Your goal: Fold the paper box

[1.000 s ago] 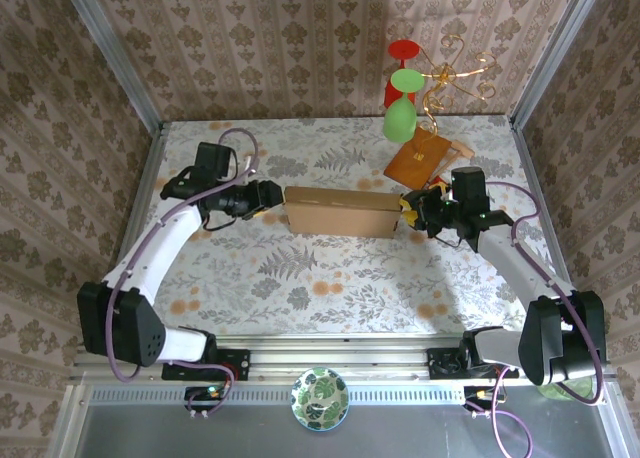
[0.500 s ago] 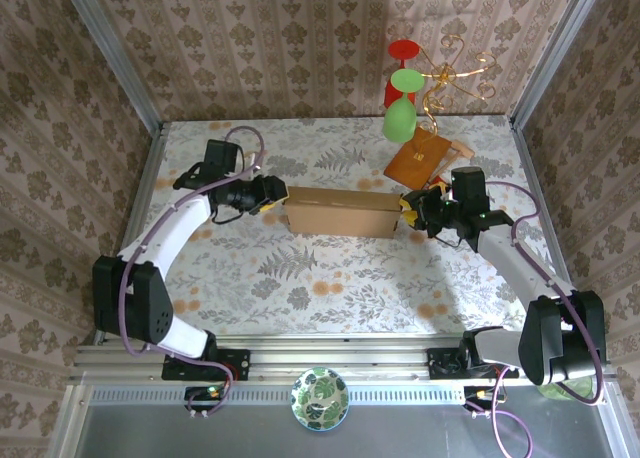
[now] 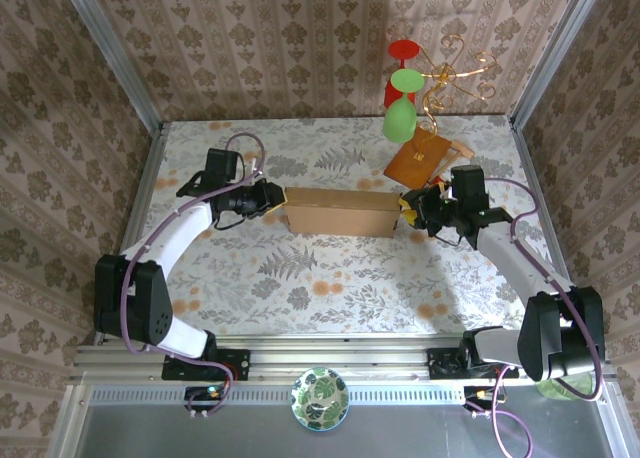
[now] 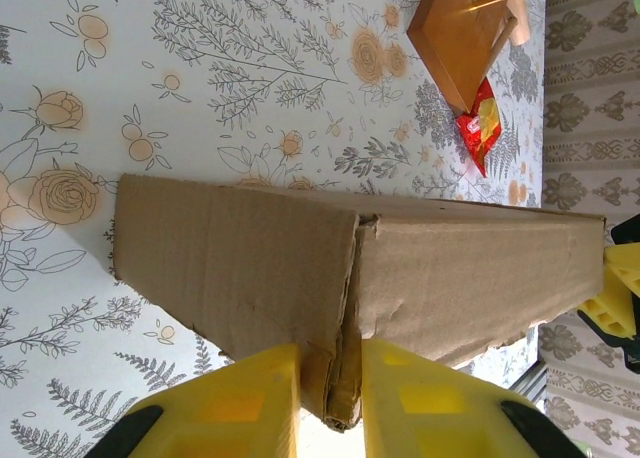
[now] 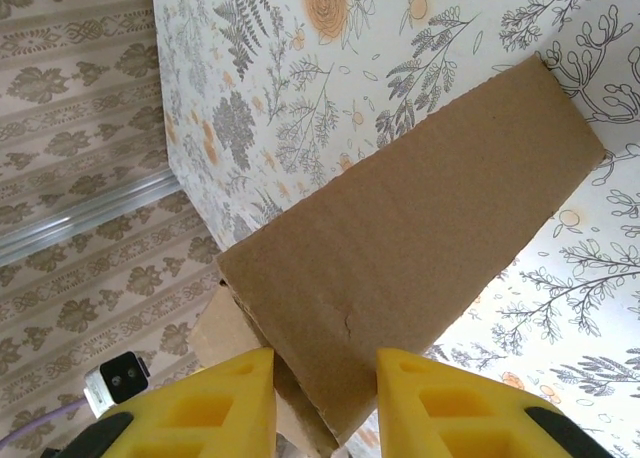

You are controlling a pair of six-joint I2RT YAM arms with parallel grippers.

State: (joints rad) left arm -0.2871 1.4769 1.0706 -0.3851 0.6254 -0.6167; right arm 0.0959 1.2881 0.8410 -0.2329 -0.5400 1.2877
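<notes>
The paper box (image 3: 343,211) stands at the middle of the table (image 3: 300,278), walls raised, the left end effector (image 3: 272,200) and right end effector (image 3: 408,210) each pinching one end; we judge the closing folds are already done.

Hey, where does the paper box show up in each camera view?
Top external: paper box at picture centre, long side running left to right.
Left wrist: paper box spans the middle, reaching the bottom edge.
Right wrist: paper box runs diagonally, bottom centre to upper right.
Shared landmark: floral tablecloth beneath it.
</notes>
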